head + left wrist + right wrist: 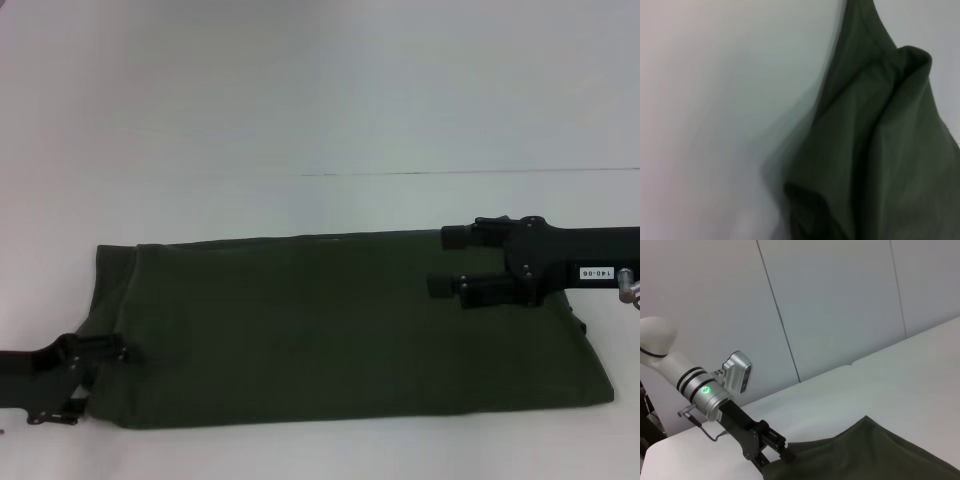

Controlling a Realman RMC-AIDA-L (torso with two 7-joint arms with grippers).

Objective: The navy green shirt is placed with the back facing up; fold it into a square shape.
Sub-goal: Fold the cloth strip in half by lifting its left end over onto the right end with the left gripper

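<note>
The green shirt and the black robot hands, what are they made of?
The navy green shirt looks like soft woven or knit cloth, probably cotton: matte, with folds and creases. The left tool, at the shirt's left edge, and the right tool, over its right part, look like hard black plastic or metal, with straight edges and a slight sheen.

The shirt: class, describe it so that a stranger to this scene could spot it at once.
On the white table, look near the front edge, between the left gripper and the right gripper. The shirt is a long, dark olive band of cloth, the only cloth there.
</note>
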